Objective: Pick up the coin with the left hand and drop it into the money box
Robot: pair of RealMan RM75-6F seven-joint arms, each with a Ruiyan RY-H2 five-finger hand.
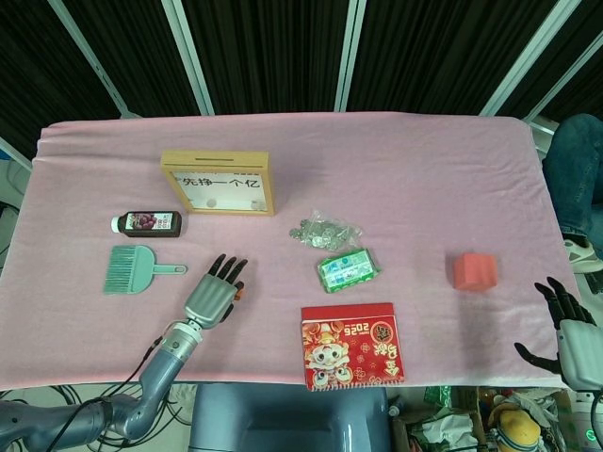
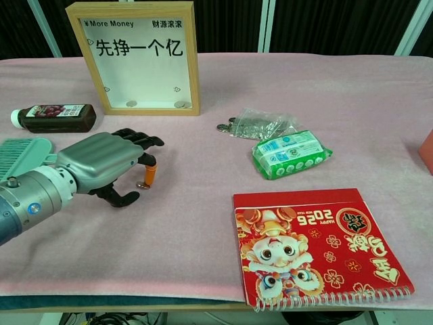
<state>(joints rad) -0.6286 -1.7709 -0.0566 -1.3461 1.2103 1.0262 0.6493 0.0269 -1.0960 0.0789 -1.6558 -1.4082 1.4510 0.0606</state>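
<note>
The money box (image 1: 219, 182) is a wooden frame with a white front, standing at the back left of the pink cloth; it is also in the chest view (image 2: 142, 61). My left hand (image 1: 212, 297) hovers low over the cloth, in front of the box. In the chest view my left hand (image 2: 101, 166) curls its fingers down. A small coin (image 2: 142, 184) is at an orange-tipped finger, the thumb not yet closed on it, just at the cloth. My right hand (image 1: 570, 325) hangs off the table's near right corner, fingers apart and holding nothing.
A dark bottle (image 2: 51, 116) and a green brush (image 1: 132, 268) lie left of my left hand. A clear bag of coins (image 2: 260, 124), a green packet (image 2: 291, 154) and a red calendar (image 2: 314, 244) lie to its right. A red cube (image 1: 474, 271) sits far right.
</note>
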